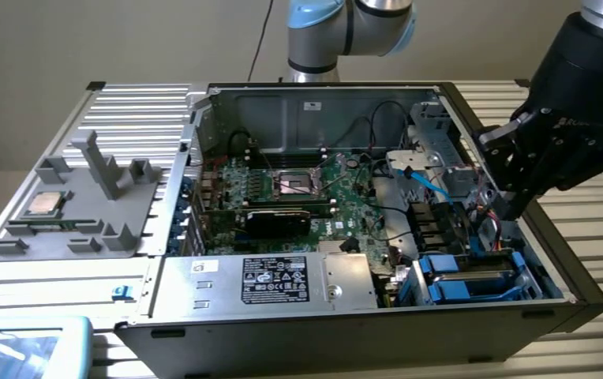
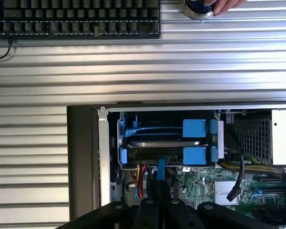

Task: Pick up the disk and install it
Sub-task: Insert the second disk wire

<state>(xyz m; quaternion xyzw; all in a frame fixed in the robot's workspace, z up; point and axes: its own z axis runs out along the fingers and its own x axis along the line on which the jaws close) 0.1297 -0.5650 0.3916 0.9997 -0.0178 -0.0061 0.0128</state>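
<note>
gripper (image 1: 507, 207): fingers pressed together, holding nothing, above computer case (image 1: 165, 332) | disk (image 2: 164, 142): seated in blue drive bay inside case corner, just beside the gripper

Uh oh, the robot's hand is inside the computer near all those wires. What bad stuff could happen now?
1. The shut gripper hangs just above the red and yellow wires beside the disk in its blue carrier; it might snag or tug them.
2. The blue cable crosses close by, so the arm could catch it.
3. The motherboard lies bare next to the bay; a bump might hurt its parts.
</note>
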